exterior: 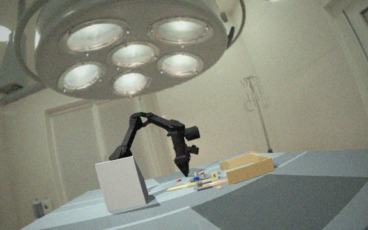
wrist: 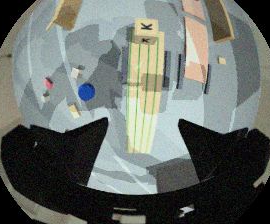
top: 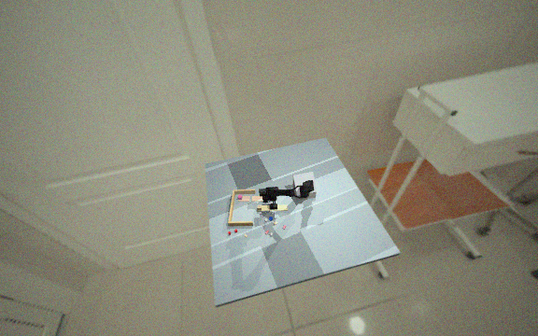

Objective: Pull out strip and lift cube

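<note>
Bears a black "K" on the top face of the cube [top: 259, 209] [exterior: 214, 175] [wrist: 146, 30], with a second "K" legible on its near side. Sits at the far end of the green-lined yellow strip [top: 279, 208] [exterior: 184, 186] [wrist: 145, 100], outside the tray [top: 232, 210] [exterior: 251, 170] [wrist: 219, 20]. Has walls on three sides (open toward the arm). Contains a magenta piece [top: 240, 197] at the end of the pink strip [top: 246, 199] [exterior: 216, 183] [wrist: 196, 45], split into sections and projecting through the opening. Lies apart from the yellow strip: see the blue disc [top: 271, 218] [exterior: 196, 179] [wrist: 86, 92]. Shows the claw [top: 274, 206] [exterior: 186, 176] [wrist: 144, 121] spread wide above the yellow strip, with nothing pinched.
</note>
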`<state>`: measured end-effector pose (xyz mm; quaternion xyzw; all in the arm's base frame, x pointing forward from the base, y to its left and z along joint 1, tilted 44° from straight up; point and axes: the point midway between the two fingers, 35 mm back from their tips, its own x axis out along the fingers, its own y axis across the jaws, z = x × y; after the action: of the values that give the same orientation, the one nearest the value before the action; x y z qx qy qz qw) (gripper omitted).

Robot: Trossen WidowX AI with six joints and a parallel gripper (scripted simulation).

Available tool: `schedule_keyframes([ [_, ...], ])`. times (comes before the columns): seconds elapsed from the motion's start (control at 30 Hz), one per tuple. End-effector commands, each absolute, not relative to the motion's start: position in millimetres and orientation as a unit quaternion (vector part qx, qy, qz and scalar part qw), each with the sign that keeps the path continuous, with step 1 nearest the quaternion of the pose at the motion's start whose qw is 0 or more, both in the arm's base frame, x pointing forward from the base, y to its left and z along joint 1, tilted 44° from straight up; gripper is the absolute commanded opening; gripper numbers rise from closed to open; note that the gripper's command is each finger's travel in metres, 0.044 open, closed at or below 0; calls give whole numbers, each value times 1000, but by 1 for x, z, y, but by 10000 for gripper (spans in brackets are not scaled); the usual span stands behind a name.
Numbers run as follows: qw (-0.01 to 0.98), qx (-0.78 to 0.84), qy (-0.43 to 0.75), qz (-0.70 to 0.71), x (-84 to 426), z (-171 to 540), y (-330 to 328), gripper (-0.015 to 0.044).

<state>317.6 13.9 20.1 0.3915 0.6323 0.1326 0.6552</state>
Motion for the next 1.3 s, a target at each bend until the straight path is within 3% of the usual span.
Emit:
schedule_keyframes([
  [0.0,656,390,632,135,332,20,8,440],
  [1.1,658,389,630,135,430,18,-36,440],
  [1.27,658,389,630,135,431,14,-33,309],
])
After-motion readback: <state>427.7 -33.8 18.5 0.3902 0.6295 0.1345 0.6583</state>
